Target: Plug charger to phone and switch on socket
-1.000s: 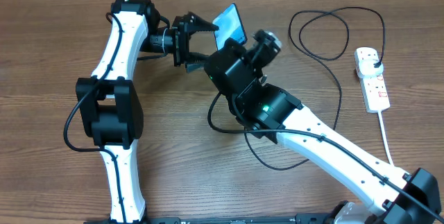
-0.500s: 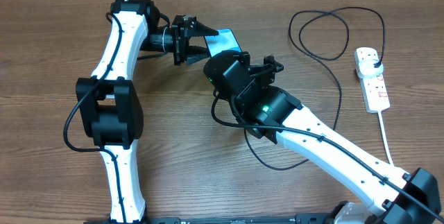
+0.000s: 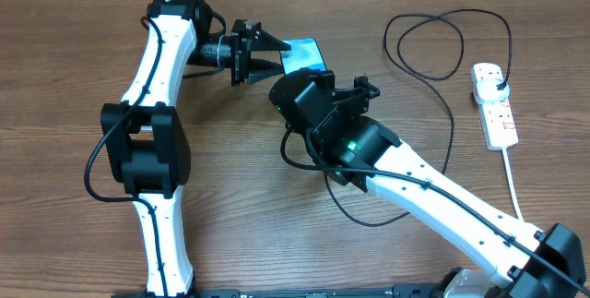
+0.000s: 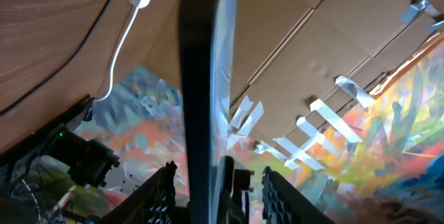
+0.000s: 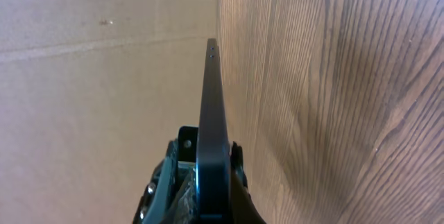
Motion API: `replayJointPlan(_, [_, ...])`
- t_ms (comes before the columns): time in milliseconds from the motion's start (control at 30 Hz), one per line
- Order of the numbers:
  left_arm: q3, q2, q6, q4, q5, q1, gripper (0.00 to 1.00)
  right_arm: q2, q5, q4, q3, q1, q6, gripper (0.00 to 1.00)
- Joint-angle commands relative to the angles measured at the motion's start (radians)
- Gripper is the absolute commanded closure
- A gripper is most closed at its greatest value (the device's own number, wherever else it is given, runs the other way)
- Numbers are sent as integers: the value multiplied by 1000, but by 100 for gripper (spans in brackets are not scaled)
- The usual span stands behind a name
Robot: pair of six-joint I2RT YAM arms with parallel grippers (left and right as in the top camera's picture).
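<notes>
The phone (image 3: 302,52) is off the table (image 3: 74,77) near its far edge, light blue screen turned upward, held between the two arms. Any writing on the screen is too small to read. The right fingers (image 5: 168,179) are clenched on one end of it; their camera sees the phone (image 5: 213,134) edge-on, a thin dark bar. The left fingers (image 3: 267,38) straddle the opposite end. In their own view the phone (image 4: 208,99) stands edge-on between them, but I cannot tell whether they press on it.

The charger (image 3: 452,141) loops across the table to the right, its white plug seated in the far end of the socket (image 3: 498,118). Its other end runs under the right arm, tip hidden. The socket lies flat near the right edge, well apart from the phone; its red markings are unreadable. A white cord (image 3: 513,183) trails from its near end.
</notes>
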Motion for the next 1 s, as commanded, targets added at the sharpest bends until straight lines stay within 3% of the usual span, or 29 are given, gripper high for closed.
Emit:
replayJointPlan(0, [18,2,-60,21,-15,0,56,-24,34,10,22,8,6,96])
replayJointPlan(700, [18,2,-171,105,-42,-25,63,-6,24,25,22,13,13,96])
replayJointPlan(867, [18,2,-171,104,-42,-25,72,-6,24,25,22,13,13,96])
replayJointPlan(967, [18,2,-191,104,-41,-27,84,-6,2,26,22,13,12,96])
